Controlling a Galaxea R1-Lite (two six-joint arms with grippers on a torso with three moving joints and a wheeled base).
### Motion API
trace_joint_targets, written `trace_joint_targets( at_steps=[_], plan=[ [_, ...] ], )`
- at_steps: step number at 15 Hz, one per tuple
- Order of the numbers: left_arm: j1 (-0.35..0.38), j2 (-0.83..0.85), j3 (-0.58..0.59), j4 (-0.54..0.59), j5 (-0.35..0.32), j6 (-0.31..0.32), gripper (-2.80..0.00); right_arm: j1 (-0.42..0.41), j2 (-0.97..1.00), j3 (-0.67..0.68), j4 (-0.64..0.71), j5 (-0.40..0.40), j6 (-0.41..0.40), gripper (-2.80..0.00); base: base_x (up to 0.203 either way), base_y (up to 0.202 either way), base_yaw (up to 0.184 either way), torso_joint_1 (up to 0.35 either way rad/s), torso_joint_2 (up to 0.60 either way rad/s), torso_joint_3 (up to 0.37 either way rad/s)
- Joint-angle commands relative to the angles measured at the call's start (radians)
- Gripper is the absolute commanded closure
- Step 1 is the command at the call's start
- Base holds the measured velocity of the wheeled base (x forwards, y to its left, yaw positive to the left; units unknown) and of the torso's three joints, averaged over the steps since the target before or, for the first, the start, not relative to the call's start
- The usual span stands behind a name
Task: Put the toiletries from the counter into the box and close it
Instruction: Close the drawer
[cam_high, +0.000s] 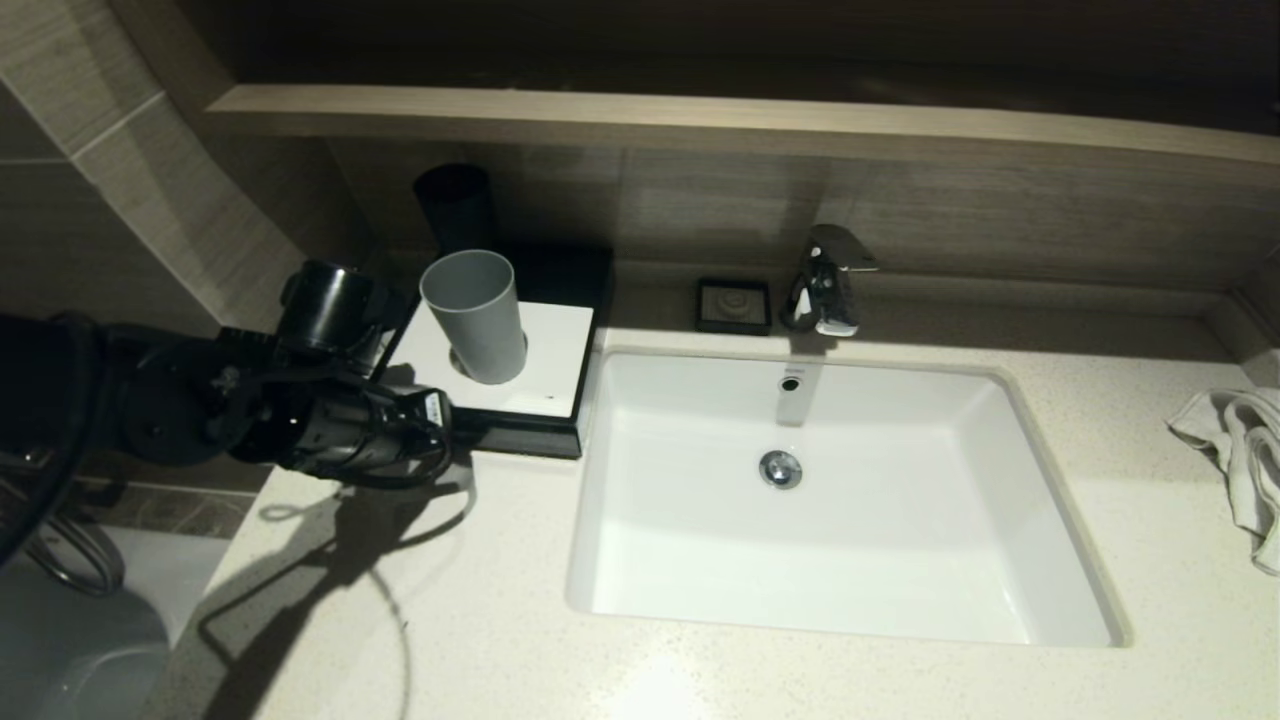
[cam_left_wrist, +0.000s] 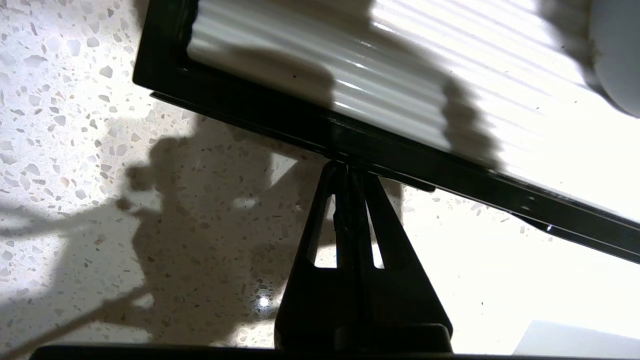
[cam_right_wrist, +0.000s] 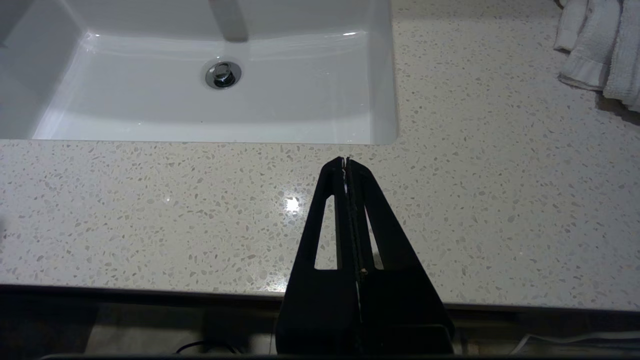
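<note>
The box (cam_high: 520, 432) is black with a white ribbed top (cam_high: 545, 360) and stands on the counter left of the sink. A grey cup (cam_high: 478, 315) stands upright on that top. My left gripper (cam_high: 440, 412) is at the box's front left edge. In the left wrist view its fingers are shut with nothing between them, and the left gripper (cam_left_wrist: 347, 167) has its tips against the box's black rim (cam_left_wrist: 280, 120). The cup's edge (cam_left_wrist: 617, 55) shows there too. My right gripper (cam_right_wrist: 346, 161) is shut and empty, well above the counter in front of the sink, outside the head view.
The white sink (cam_high: 1040, 470) fills the middle, with the faucet (cam_high: 825, 280) and a black soap dish (cam_high: 734, 305) behind it. A black cup (cam_high: 455, 205) stands behind the box. A white towel (cam_high: 1245, 450) lies at the far right. The speckled counter (cam_high: 450, 620) extends in front.
</note>
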Motion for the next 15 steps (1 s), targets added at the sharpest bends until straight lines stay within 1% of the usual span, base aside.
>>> trace_joint_targets(
  at_steps=[1, 6, 9, 15],
  plan=[
    [0.000, 0.000, -0.008, 0.001, 0.002, -0.003, 0.00, 0.000, 0.000, 0.000, 0.000, 0.000, 0.001, 0.00, 0.000, 0.000, 0.000, 0.000, 0.00, 0.000],
    [0.002, -0.003, -0.007, -0.010, 0.003, -0.003, 0.00, 0.000, 0.000, 0.000, 0.000, 0.000, 0.000, 0.00, 0.000, 0.000, 0.000, 0.000, 0.00, 0.000],
    [0.001, -0.035, 0.010, 0.000, 0.002, -0.003, 0.00, 0.000, 0.000, 0.000, 0.000, 0.000, 0.000, 0.00, 0.000, 0.000, 0.000, 0.000, 0.00, 0.000],
    [-0.005, -0.160, 0.148, 0.008, -0.001, 0.002, 0.00, 0.000, 0.000, 0.000, 0.000, 0.000, 0.001, 0.00, 0.000, 0.000, 0.000, 0.000, 0.00, 0.000]
  ],
)
